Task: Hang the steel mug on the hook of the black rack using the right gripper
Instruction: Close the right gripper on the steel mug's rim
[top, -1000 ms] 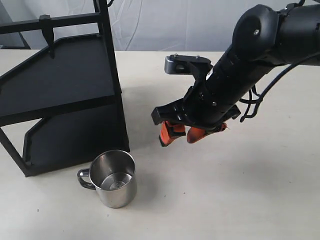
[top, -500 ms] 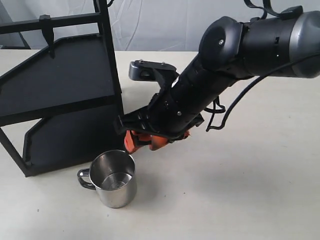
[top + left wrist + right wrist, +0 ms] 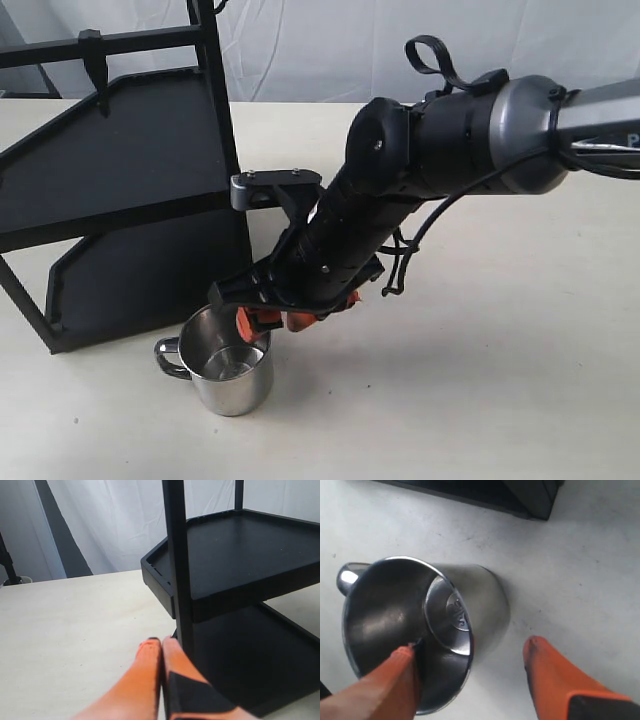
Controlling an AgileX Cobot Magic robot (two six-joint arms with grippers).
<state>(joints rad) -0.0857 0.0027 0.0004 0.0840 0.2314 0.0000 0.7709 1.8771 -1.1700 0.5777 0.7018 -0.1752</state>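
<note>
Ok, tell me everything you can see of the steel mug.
The steel mug is a small, shiny cylinder with mirror-like sides and a thin looped handle pointing away from the right gripper. It stands upright and empty on the pale table, just in front of the black rack. The open gripper straddles its wall: one orange finger sits inside the rim, the other outside. Whether the pads touch the metal is unclear.

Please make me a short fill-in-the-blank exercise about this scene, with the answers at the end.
1. The mug stands ___ on the table.
2. The right claw is ___, one finger inside the mug's rim and one outside.
3. The left claw is ___.
4. The hook on the rack carries ___.

Answers: upright; open; shut; nothing
</note>
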